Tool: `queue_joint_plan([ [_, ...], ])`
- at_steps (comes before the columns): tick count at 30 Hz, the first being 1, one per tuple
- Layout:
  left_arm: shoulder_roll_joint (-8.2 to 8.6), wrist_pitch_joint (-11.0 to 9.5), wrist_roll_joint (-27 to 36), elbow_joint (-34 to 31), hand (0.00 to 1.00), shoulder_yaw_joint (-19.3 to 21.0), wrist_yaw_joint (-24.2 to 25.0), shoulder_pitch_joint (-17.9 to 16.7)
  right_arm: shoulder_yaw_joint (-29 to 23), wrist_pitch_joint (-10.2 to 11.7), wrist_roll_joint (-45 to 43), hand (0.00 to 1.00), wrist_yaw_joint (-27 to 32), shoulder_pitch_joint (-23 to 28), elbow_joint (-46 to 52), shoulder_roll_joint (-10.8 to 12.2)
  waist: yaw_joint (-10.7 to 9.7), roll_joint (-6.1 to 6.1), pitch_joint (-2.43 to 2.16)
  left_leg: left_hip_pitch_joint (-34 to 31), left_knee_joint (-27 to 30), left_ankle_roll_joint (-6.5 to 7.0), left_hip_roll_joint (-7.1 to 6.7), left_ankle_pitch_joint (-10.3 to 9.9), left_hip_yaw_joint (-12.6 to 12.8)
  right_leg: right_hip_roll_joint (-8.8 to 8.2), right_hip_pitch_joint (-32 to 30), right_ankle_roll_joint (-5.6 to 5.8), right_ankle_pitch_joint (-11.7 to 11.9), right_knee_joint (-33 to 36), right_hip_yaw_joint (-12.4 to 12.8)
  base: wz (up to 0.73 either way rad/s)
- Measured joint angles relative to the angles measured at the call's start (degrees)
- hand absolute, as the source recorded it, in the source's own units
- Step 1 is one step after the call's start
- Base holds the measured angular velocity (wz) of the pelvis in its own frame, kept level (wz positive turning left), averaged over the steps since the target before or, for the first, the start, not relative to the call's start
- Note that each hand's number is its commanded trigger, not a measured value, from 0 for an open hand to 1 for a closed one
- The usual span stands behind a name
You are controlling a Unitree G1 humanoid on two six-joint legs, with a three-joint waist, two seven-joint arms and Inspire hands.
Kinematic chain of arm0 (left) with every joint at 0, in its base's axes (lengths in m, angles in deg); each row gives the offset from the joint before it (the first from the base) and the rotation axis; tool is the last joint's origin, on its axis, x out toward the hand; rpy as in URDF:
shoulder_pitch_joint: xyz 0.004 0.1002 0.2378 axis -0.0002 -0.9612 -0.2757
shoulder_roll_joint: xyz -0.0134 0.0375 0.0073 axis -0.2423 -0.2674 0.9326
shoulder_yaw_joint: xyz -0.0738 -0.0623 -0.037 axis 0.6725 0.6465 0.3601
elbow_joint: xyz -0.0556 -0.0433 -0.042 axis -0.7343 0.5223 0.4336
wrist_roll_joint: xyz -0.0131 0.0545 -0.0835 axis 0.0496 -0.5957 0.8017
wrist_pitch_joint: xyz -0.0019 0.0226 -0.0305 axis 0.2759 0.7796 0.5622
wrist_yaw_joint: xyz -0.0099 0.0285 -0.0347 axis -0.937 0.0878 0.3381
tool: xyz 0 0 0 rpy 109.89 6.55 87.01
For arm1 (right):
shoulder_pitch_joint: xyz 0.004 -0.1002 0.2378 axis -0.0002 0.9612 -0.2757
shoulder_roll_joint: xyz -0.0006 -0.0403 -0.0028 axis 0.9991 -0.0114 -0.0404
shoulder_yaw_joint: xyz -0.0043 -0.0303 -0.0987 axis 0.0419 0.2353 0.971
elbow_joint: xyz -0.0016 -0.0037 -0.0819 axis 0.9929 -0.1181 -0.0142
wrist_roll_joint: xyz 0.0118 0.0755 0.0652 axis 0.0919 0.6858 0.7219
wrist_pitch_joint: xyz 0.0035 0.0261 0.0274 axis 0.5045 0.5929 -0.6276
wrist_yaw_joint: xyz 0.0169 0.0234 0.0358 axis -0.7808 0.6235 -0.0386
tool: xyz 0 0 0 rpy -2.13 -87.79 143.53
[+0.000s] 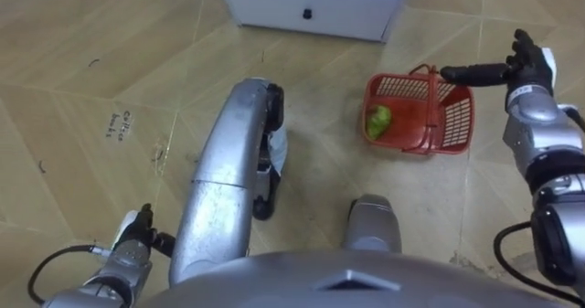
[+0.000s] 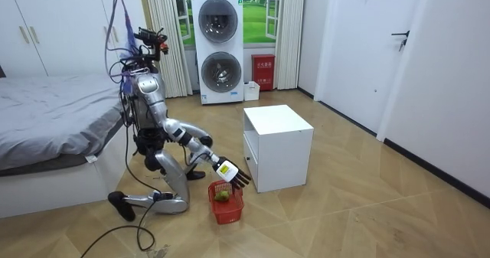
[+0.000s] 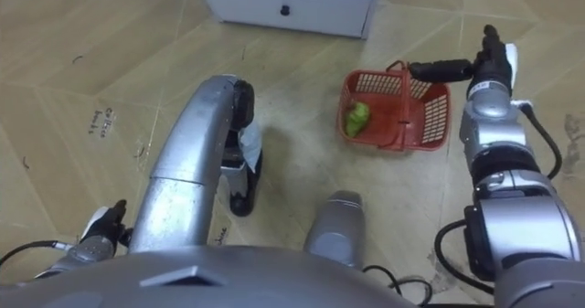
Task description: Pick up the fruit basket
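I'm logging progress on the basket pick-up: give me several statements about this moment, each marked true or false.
1. The basket stands on the floor. True.
2. The right hand has closed round the handle. False: its fingers are straight and reach out above the basket, curled round nothing.
3. A green fruit lies in the basket. True.
4. The basket sits on top of the white cabinet. False: it is on the floor in front of the cabinet.
5. In the room view, the robot stands upright. False: it kneels on the floor beside the basket.
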Motion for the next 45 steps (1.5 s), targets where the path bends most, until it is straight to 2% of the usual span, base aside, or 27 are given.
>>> queue_joint_plan([
  [3, -0.18, 0.07, 0.03, 0.03, 0.0, -0.47, 0.64, 0.16, 0.19, 0.0, -0.19, 0.0, -0.29, 0.0, -0.04, -0.15, 0.52, 0.57, 0.19, -0.11, -0.22, -0.22, 0.42, 0.14, 0.25, 0.08, -0.67, 0.05, -0.04, 0.32, 0.48, -0.05],
  [7, -0.17, 0.36, 0.04, -0.2, 0.0, -2.24, 1.77, 0.91, 0.49, 0.0, 0.31, 0.0, -0.29, -0.39, -0.07, -0.39, 1.15, 1.64, 0.15, -0.36, -0.34, -0.23, 0.58, 0.15, 0.45, -0.01, -1.14, 0.07, -0.05, 0.38, 0.72, 0.0],
  [10, -0.17, 0.37, 0.05, -0.56, 0.0, -3.41, 1.81, 1.07, 1.83, 0.0, 0.74, 0.0, -0.38, -1.15, -0.23, -0.41, 1.22, 1.97, 0.11, -1.02, -0.47, -0.28, 0.57, 0.3, 0.53, -0.08, -1.93, 0.19, -0.11, 0.47, 0.88, 0.01],
  [15, -0.16, 1.32, 0.06, -1.97, 0.0, -4.62, 2.63, 0.97, 4.62, 0.0, 3.56, 0.0, -1.91, -3.01, -2.64, -0.42, 2.29, 2.67, 0.5, -1.64, -0.66, -0.4, 0.82, 0.38, 0.71, 0.06, -2.97, 0.26, -0.14, 0.47, 1.76, 0.0],
  [22, -0.03, 1.87, 0.07, -3.51, 0.0, -7.94, 4.66, 1.01, 7.88, -0.08, 7.66, 0.0, -4.31, -3.36, -9.57, -0.26, 2.79, 2.95, 0.58, -2.61, -0.74, -0.54, 0.76, 0.45, 0.72, 0.04, -4.08, 0.27, -0.15, 0.5, 1.9, 0.01],
  [29, -0.05, 2.66, 0.14, -4.63, 0.0, -9.14, 6.06, 1.88, 9.12, -0.08, 11.7, 0.0, -6.53, -3.37, -10.18, -0.27, 2.94, 3.35, 0.61, -3.32, -0.74, -0.58, 0.88, 0.47, 0.74, 0.08, -4.9, 0.31, -0.16, 0.59, 1.9, 0.0],
  [36, 0.09, 2.8, 0.2, -4.73, 0.0, -10.13, 6.96, 2.72, 11.66, -0.21, 13.0, 0.0, -9.0, -3.36, -13.72, -0.24, 5.04, 3.68, 0.64, -3.51, -0.81, -0.58, 1.49, 0.47, 1.08, 0.27, -5.64, 0.36, -0.19, 0.67, 2.08, -0.01],
  [37, 0.11, 2.81, 1.05, -4.73, 0.0, -10.13, 7.27, 2.72, 12.07, -0.61, 13.65, 0.06, -9.23, -3.36, -13.94, -0.25, 5.23, 3.83, 0.67, -3.53, -0.83, -0.58, 1.49, 0.47, 1.13, 0.26, -5.66, 0.36, -0.19, 0.69, 2.05, 0.0],
  [38, 0.11, 2.85, 1.41, -4.72, 0.0, -10.13, 7.46, 2.72, 12.16, -0.75, 13.8, 0.51, -9.41, -3.36, -13.98, -0.27, 5.29, 3.88, 0.67, -3.55, -0.86, -0.58, 1.48, 0.47, 1.17, 0.23, -5.68, 0.36, -0.19, 0.69, 2.05, 0.0],
  [39, 0.15, 2.9, 2.14, -4.7, 0.0, -10.14, 7.76, 2.71, 12.45, -0.78, 13.9, 0.9, -9.79, -3.36, -14.06, -0.31, 5.45, 3.92, 0.67, -3.56, -0.89, -0.58, 1.47, 0.47, 1.23, 0.19, -5.72, 0.36, -0.19, 0.69, 2.05, 0.0],
  [40, 0.16, 2.94, 2.18, -4.7, 0.0, -10.15, 7.94, 2.72, 12.47, -0.78, 14.04, 1.0, -10.3, -3.37, -14.13, -0.34, 5.67, 3.92, 0.67, -3.59, -0.9, -0.58, 1.47, 0.47, 1.24, 0.17, -5.74, 0.36, -0.19, 0.69, 2.04, 0.0],
  [45, 0.28, 3.4, 2.18, -4.68, 0.0, -10.15, 8.1, 2.7, 12.44, -0.8, 14.08, 1.0, -11.4, -3.39, -14.12, -0.37, 5.9, 4.15, 0.6, -3.6, -0.92, -0.58, 1.46, 0.47, 1.22, 0.52, -5.77, 0.36, -0.19, 0.69, 2.01, 0.0],
])
